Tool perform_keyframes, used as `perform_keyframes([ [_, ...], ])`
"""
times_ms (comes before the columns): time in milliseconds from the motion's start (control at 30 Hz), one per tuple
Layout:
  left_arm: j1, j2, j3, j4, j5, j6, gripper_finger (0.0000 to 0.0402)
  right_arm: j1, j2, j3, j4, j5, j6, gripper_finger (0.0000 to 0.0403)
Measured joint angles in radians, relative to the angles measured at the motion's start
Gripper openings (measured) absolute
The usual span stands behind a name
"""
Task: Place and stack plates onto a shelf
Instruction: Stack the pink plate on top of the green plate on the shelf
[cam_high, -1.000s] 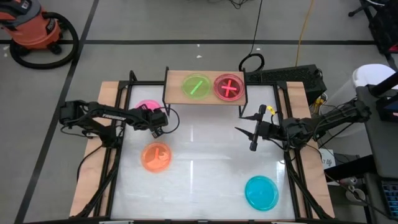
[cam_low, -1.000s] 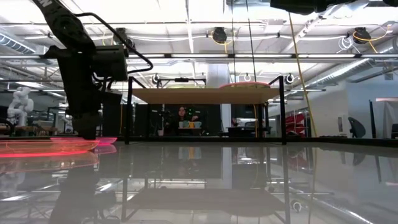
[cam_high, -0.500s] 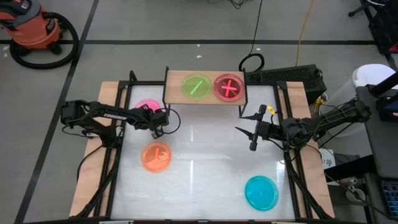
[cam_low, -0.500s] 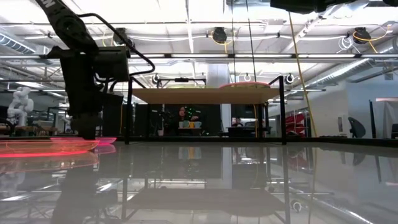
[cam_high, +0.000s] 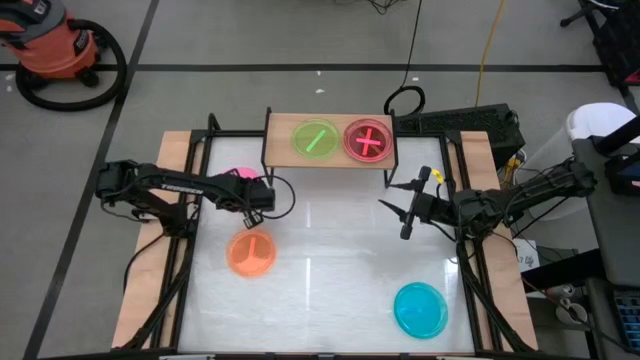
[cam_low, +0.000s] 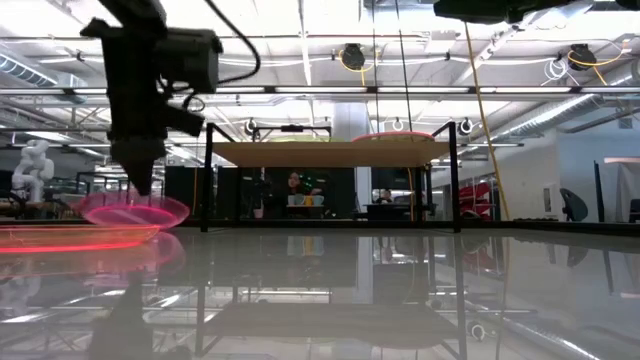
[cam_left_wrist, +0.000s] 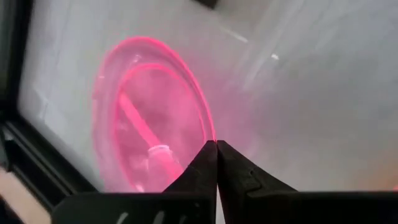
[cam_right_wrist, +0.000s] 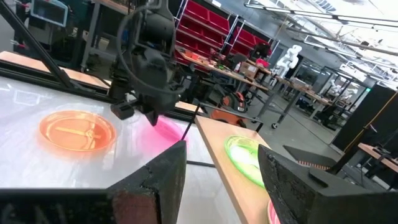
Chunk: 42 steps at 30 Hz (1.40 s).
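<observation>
Plates: green and red sit on the shelf; left gripper pinches a lifted pink plate; orange and cyan wait; right gripper, fingers apart, hovers idle

Pink plate pinched in my left fingers: translucent plastic, glossy, smooth w/ a raised ridge. Fingers look matt dark plastic. Orange plate, cyan plate, green plate: same see-thru shiny plastic. Shelf: light wood board, matt; legs thin black metal. Tabletop: white, very glossy, mirror-like in low view; edges bare pale wood. My right fingers: dark, matt, slightly rough.
</observation>
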Motion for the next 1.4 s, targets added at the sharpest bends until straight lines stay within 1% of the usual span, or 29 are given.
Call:
perform_keyframes([
  [300,-0.18,0.0,0.154,-0.19,-0.051,-0.166,0.0002,0.0,0.0,0.0,0.0,0.0,0.0,0.018],
  [433,-0.28,-0.001,0.209,-0.201,-0.049,-0.21,0.0002,0.0,0.0,0.0,0.0,0.0,-0.001,0.018],
  [533,-0.36,-0.001,0.243,-0.157,-0.046,-0.152,0.0002,0.0,0.0,0.0,0.0,0.0,-0.001,0.018],
  [700,-0.459,-0.001,0.299,-0.05,-0.046,0.031,0.0001,0.0,0.0,0.0,0.0,0.0,0.01,0.018],
  [767,-0.487,-0.001,0.328,-0.021,-0.075,0.112,0.0001,0.0,0.0,0.0,0.0,0.0,0.018,0.018],
  [867,-0.511,-0.002,0.373,0.033,-0.144,0.252,0.0001,0.0,0.0,0.0,0.0,0.0,0.02,0.018],
  [1000,-0.508,-0.002,0.43,0.112,-0.279,0.459,0.0001,0.0,0.0,0.0,0.0,0.0,0.022,0.018],
  [1067,-0.484,-0.002,0.447,0.186,-0.32,0.582,0.0001,0.0,0.0,0.0,0.001,0.0,0.022,0.018],
  [1200,-0.368,-0.002,0.458,0.348,-0.326,0.784,0.0001,0.0,0.0,0.0,0.003,0.0,0.024,0.018],
  [1267,-0.292,-0.002,0.458,0.388,-0.298,0.866,0.0001,0.0,0.0,0.0,0.003,0.0,0.026,0.018],
  [1400,-0.13,0.01,0.458,0.424,-0.217,0.966,0.0001,0.0,0.0,0.0,0.002,0.0,0.026,0.018],
])
